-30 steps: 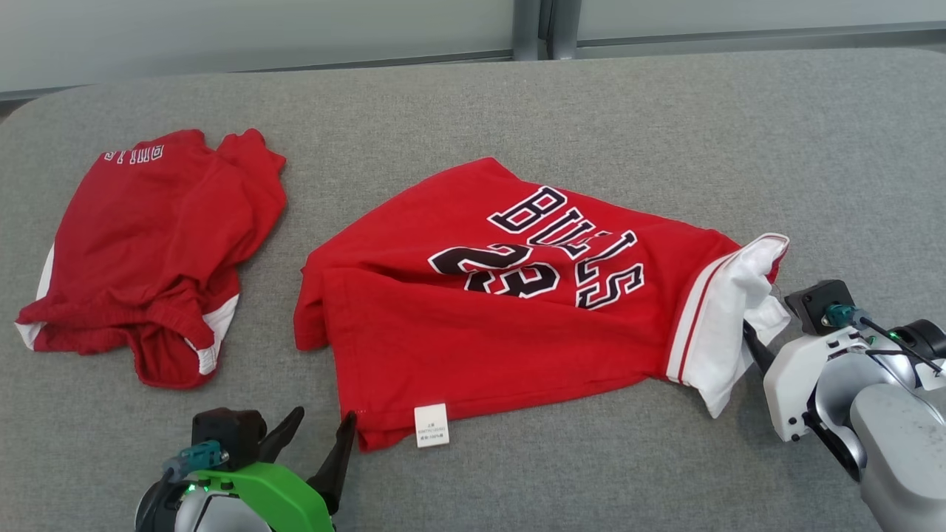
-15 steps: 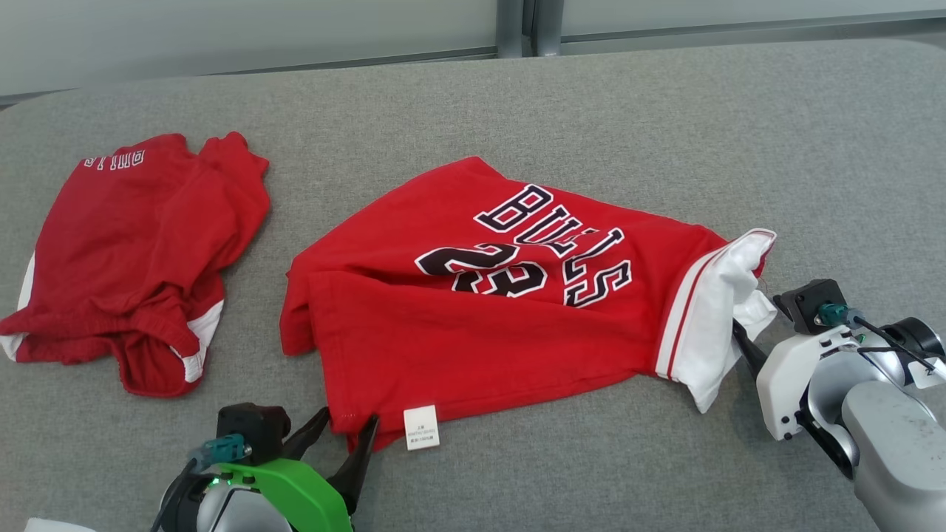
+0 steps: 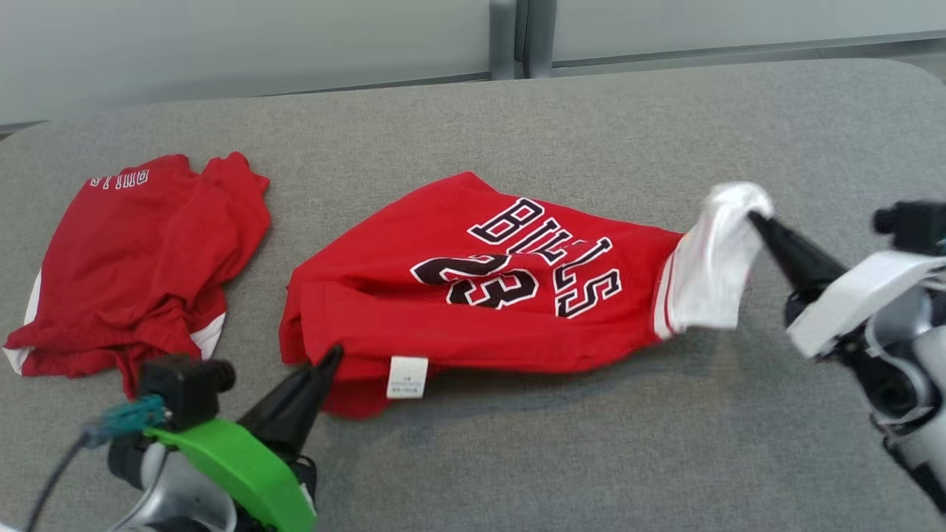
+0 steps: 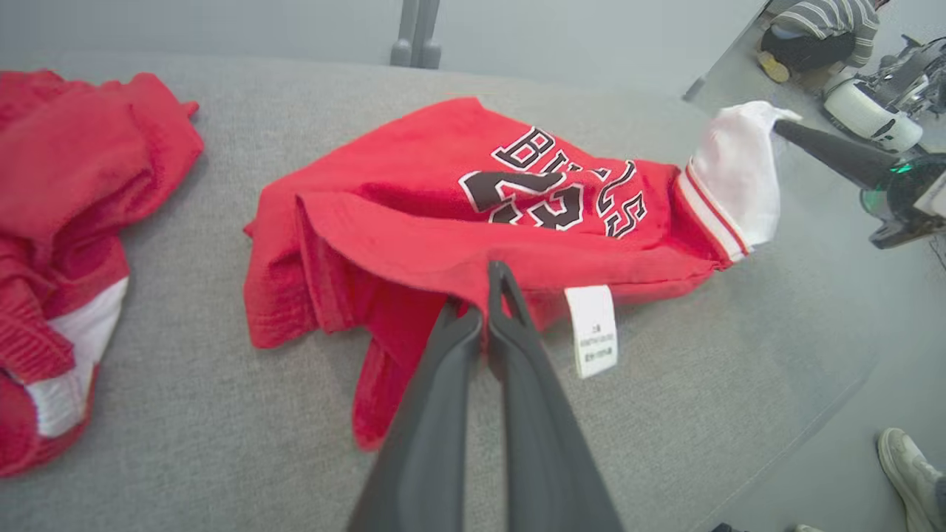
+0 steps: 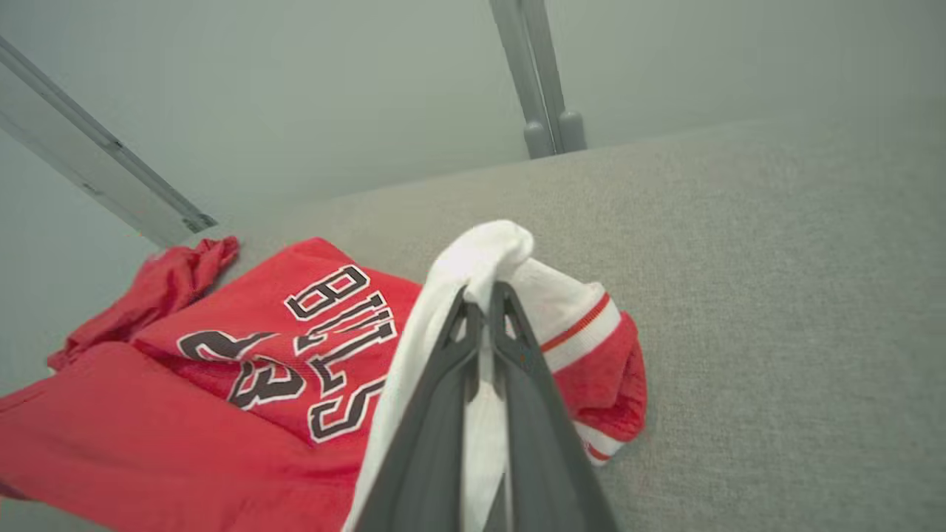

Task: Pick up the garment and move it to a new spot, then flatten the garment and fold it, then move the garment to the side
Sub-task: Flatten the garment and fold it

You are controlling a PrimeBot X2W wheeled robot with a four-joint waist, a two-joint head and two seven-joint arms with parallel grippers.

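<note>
Garment (image 3: 480, 295) pinched at both ends, mid-surface, its near edge and white end raised

Your left gripper (image 3: 329, 358) is closed on the red hem beside the label (image 3: 407, 377), and your right gripper (image 3: 754, 218) is closed on the white end. Its long axis runs left to right across the grey surface (image 3: 591, 458), with the white end toward your right and the lettering facing up. Both pinches look shallow. Pull the ends apart hard and one may slip, or you may lift a single layer and leave the folds bunched.
</note>
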